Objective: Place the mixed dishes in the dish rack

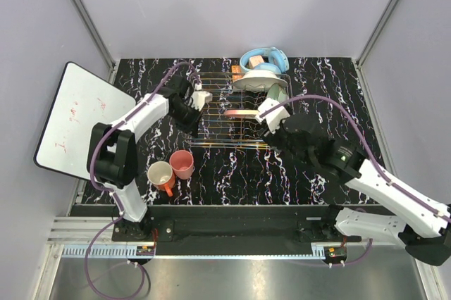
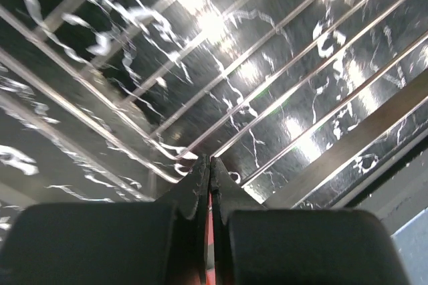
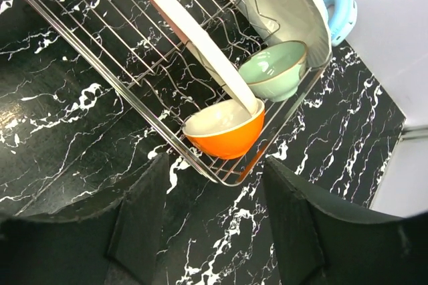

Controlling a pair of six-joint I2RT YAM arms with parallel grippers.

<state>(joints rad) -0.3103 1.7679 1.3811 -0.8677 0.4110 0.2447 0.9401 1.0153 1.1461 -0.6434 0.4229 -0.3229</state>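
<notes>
While the salmon-pink cup [image 1: 182,164] and the cream mug with orange handle [image 1: 161,175] stand just beside each other on the black white-veined marble counter [image 1: 232,173], the other dishes sit in the rectangular silver wire dish rack [image 3: 93,27]. A round white plate [image 3: 281,4] leans at the rack's far end, in front of light blue headphones [image 3: 340,5]. The pink-and-cream plate [image 3: 200,37] stands on edge, its lower end at the orange-outside white bowl [image 3: 224,131]; the pale green bowl [image 3: 274,71] sits between that bowl and the white plate. The left tool [image 2: 207,171] is closed, tips together at the rack's wires; whether it pinches one is unclear. The right tool [image 3: 215,164] is spread open and empty, near the rack's corner.
</notes>
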